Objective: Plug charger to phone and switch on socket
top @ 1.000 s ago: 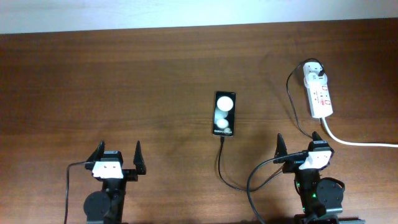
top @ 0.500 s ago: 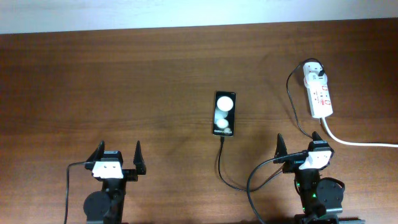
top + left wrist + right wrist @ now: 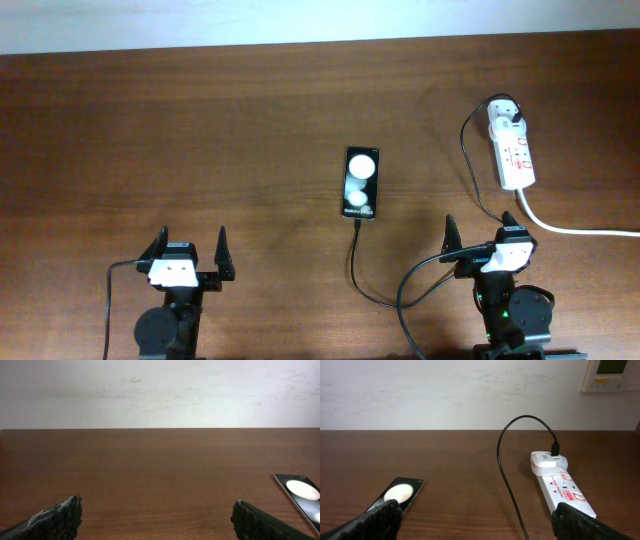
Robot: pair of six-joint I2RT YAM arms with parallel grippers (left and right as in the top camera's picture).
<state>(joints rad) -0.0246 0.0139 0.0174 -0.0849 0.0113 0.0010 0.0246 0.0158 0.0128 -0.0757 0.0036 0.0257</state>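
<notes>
A dark wooden table [image 3: 200, 130] runs back to a pale wall, and a small wall panel [image 3: 612, 375] shows at the top corner of the right wrist view.

Over the last second nothing has shifted: the phone, the cable and both arms lie as they did. I judge that no step is under way in this moment.

The phone [image 3: 361, 183] lies flat near the middle of the table, its glossy black face up, showing two white round spots and small white text at the near end. The charger [image 3: 354, 265] is a thin black cable. It meets the phone's near edge, but whether the tip is seated I cannot tell. From there it loops along the front of the table and climbs to its white adapter [image 3: 505, 115], which sits in the far end of the socket [image 3: 515, 155], at the right rear. The socket's red marks are visible, but the switch position is not readable. Its thick white cord [image 3: 580, 228] trails off to the right.

The left gripper [image 3: 192, 235] and the right gripper [image 3: 479, 222] wait at the front edge, jaws spread wide, holding nothing, well apart from the phone and the socket.
</notes>
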